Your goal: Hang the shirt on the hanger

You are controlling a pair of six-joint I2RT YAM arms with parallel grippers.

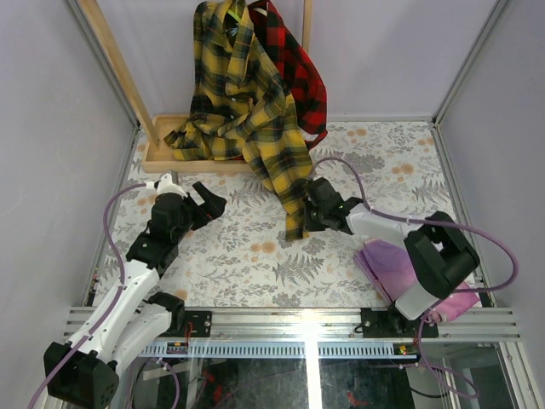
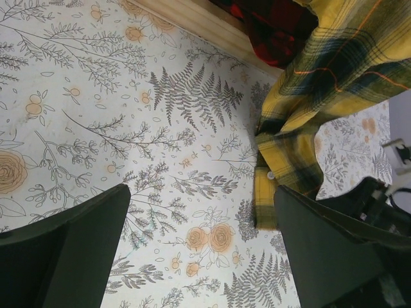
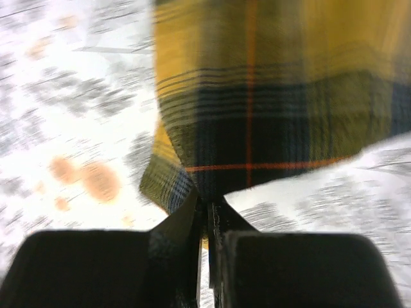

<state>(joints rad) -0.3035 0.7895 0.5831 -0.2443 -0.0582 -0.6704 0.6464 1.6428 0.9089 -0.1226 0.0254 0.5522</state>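
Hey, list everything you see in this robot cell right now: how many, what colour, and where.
yellow plaid shirt: one, yellow and dark green with thin red lines, hanging at the rack, lower end trailing onto the table
red plaid shirt: one, red and black, behind the yellow one
wooden rack: one, light wood, far left
purple cloth: one, lilac, near right
table: one, white with grey ferns and orange flowers
cables: two, purple, one per arm
arms: two, white and black, near edge
left claw: black, open, left of the shirt
right claw: black, shut on the yellow shirt's lower edge
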